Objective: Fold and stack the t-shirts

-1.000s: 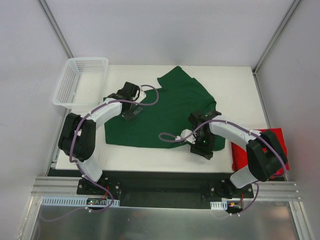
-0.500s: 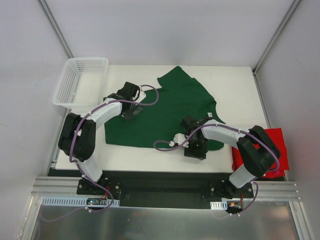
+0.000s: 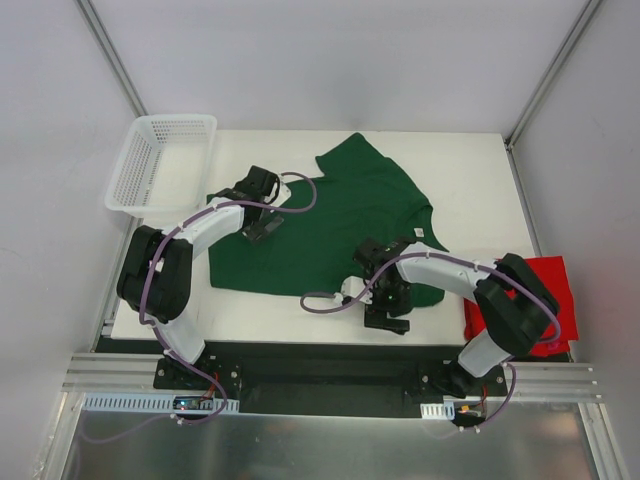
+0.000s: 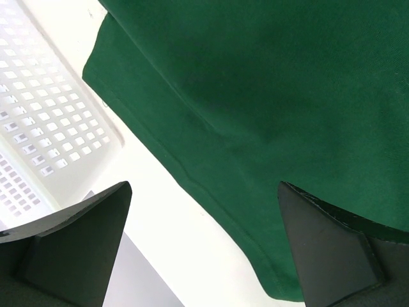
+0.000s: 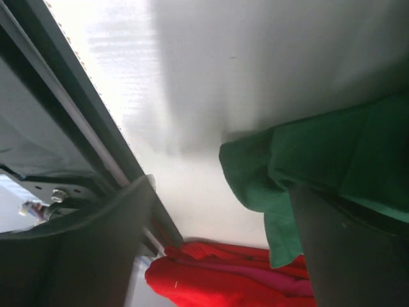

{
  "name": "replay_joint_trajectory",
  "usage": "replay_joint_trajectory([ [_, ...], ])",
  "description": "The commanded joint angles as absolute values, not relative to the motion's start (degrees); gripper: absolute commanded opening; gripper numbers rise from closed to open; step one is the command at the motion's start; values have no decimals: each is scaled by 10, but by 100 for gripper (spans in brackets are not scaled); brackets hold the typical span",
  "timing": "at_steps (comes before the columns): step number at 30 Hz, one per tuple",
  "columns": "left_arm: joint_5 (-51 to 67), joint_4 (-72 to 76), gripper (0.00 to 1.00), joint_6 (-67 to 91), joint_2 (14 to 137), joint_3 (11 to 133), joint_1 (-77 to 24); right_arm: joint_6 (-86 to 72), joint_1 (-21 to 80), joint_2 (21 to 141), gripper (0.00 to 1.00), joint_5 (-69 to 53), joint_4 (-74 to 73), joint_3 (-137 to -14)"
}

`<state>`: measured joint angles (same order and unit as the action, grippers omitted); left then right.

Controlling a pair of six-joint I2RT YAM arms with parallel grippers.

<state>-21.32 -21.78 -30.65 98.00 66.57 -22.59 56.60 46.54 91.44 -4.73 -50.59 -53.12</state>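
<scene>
The dark green t-shirt [image 3: 330, 220] lies spread flat on the white table [image 3: 470, 180]. Its hem [image 4: 211, 147] runs diagonally through the left wrist view. My left gripper [image 3: 264, 218] [image 4: 204, 185] hovers open over the shirt's left edge, nothing between its fingers. My right gripper [image 3: 386, 308] [image 5: 220, 192] is low at the shirt's front right corner [image 5: 300, 166], with its jaws wide apart. The green cloth lies against the right finger [image 5: 351, 256] but is not pinched. The red t-shirt [image 3: 555, 300] [image 5: 217, 275] sits crumpled at the table's right front edge, partly hidden by the right arm.
A white mesh basket [image 3: 160, 160] [image 4: 38, 115] stands at the table's back left corner, hanging over the edge. The metal frame rail [image 3: 330, 375] runs along the front. Grey enclosure walls rise on all sides.
My right gripper has moved left and toward the front edge of the table, and its jaws have spread wider. The left arm and the green shirt have not moved.
</scene>
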Motion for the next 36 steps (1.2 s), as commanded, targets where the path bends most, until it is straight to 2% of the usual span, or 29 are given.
replay_joint_trajectory([
  [1,-218,-220,99,-301,983,671,-231,542,481,875,96,-69,-554,-554],
  [7,-216,-220,99,-300,979,670,-231,530,490,867,96,-81,-556,-558],
  [20,-224,-220,99,-308,962,657,-231,553,490,991,96,-92,-519,-550],
  [36,-227,-220,99,-308,978,666,-231,592,510,987,96,-243,-723,-631],
])
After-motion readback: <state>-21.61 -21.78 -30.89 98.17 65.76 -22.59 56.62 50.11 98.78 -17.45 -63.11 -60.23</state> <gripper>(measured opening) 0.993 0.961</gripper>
